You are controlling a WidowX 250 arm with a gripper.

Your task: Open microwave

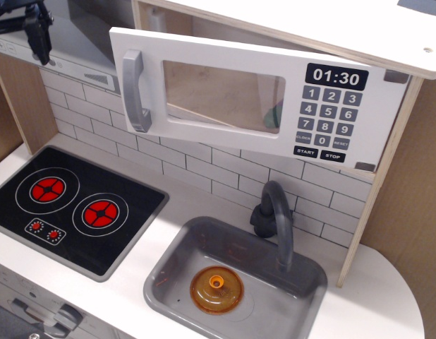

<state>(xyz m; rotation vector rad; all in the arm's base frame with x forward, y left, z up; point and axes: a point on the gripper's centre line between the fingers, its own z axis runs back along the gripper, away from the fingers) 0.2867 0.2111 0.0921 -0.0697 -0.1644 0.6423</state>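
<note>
The microwave [257, 99] was mounted above the rear edge of the desk [387, 311], over the tiled back wall and under the white top shelf [310, 28]. Its door stood ajar, hinged at the right side next to the keypad [332, 116], with the left edge swung outward so that a dark gap showed behind it. The grey bar handle [135, 90] sat on that free left edge, and its long axis ran vertically. The gripper [36, 32] occupied the upper left corner of the view, above the rear left corner of the desk and in front of the grey range hood [70, 28]. It was well apart from the handle and touched nothing. Only a dark part of it was visible at the frame edge, so it could not be determined whether the fingers were apart or together. From the gripper, the handle lay to the right and slightly lower. Judged from this layout, the door was only partly open, and any further opening could come from a reach behind the free left edge, followed by a push outward about the right-hand hinge. The stove top [70, 212], sink [235, 279] and faucet [274, 219] lay below, clear of that path.
</note>
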